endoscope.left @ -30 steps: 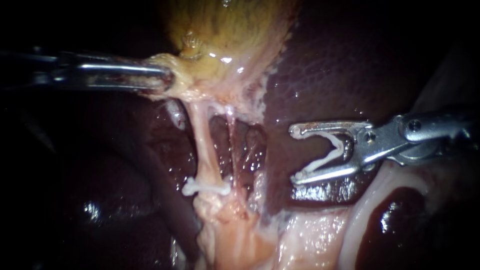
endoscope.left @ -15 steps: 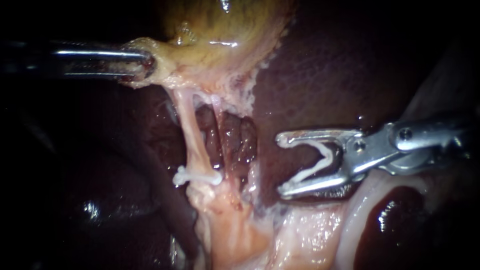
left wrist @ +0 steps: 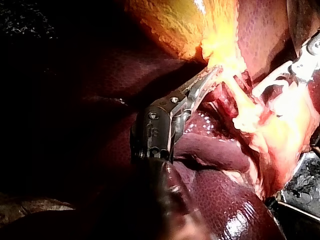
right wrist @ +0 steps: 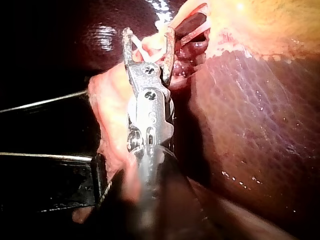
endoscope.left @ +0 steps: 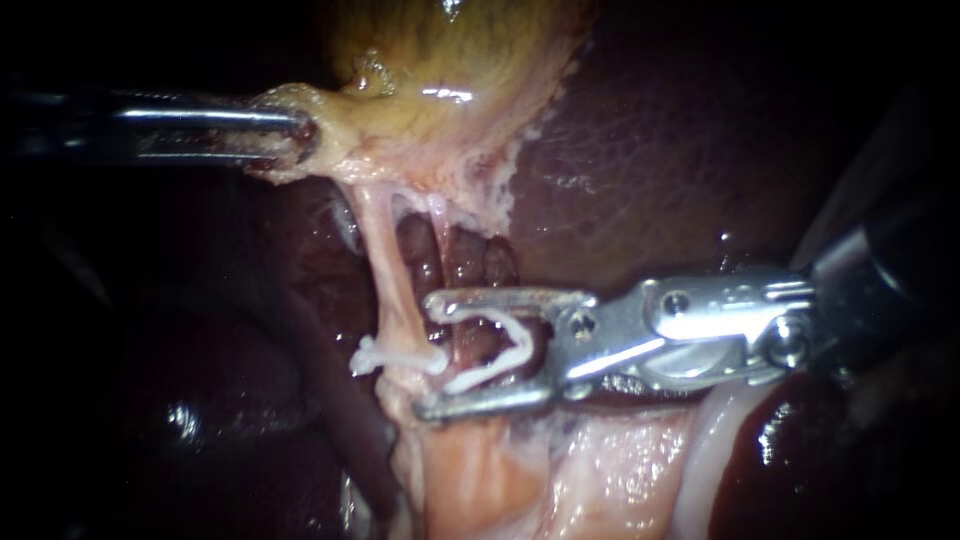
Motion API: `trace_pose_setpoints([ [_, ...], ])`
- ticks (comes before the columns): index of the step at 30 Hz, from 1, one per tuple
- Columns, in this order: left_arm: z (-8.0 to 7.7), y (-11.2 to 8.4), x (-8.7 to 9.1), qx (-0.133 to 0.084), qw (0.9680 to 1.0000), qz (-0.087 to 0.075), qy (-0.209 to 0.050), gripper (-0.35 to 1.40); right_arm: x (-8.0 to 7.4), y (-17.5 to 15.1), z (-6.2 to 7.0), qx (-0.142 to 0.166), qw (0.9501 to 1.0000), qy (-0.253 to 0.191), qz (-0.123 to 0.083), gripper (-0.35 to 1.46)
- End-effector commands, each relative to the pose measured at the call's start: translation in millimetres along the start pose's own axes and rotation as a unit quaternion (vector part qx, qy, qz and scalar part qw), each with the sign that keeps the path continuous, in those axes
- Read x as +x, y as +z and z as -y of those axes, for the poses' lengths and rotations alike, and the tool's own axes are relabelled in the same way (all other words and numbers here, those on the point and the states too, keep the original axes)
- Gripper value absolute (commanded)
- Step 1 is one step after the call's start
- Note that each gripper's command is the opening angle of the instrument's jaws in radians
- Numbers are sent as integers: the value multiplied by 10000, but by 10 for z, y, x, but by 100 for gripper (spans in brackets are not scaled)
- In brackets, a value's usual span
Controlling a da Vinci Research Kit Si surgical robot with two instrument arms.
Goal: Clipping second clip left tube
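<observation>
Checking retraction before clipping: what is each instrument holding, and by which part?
Left instrument grips the gallbladder by its pale lower edge. Right instrument holds an open clip between its jaws, one leg against each jaw.

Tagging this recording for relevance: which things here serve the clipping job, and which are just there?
In the job: right instrument, its loaded clip, left tube, fitted clip, left instrument, gallbladder.
Just there: liver, thinner tube.
</observation>
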Motion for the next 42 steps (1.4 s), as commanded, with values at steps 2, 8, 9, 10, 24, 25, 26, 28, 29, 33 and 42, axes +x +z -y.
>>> trace_pose_setpoints([
  [2, 0, 0, 0, 2, 10000, 0, 0, -35, -10, 5, -7, -11, 10000, 77, -9, 50],
  [8, 0, 0, 0, 3, 10000, 0, 0, -35, -33, 9, -30, -87, 9993, 361, 53, 50],
  [9, 0, 0, 0, 3, 10000, 0, 0, -35, -35, 9, -33, -95, 9993, 363, 53, 50],
  [10, -1, 0, 0, 3, 10000, 0, 0, -35, -36, 10, -35, -100, 9992, 394, 52, 50],
  [24, -2, 1, 0, 8, 10000, -2, -2, -35, -27, 63, -37, 285, 9963, 803, -90, 50],
  [25, -2, 1, 0, 9, 10000, -2, -2, -35, -28, 67, -36, 308, 9961, 817, -99, 50],
  [26, -2, 1, 0, 9, 10000, -2, -2, -35, -28, 70, -35, 348, 9959, 830, -122, 50],
  [28, -2, 1, 0, 9, 10000, -2, -2, -35, -27, 73, -32, 415, 9955, 829, -200, 50],
  [29, -2, 1, 0, 9, 10000, -2, -2, -35, -26, 74, -31, 445, 9953, 819, -256, 50],
  [33, -2, 1, 0, 10, 10000, -2, -2, -35, -16, 74, -21, 577, 9944, 787, -410, 50],
  [42, -2, 1, 1, 7, 10000, -1, -2, -35, 12, 78, 17, 933, 9906, 754, -651, 49],
])
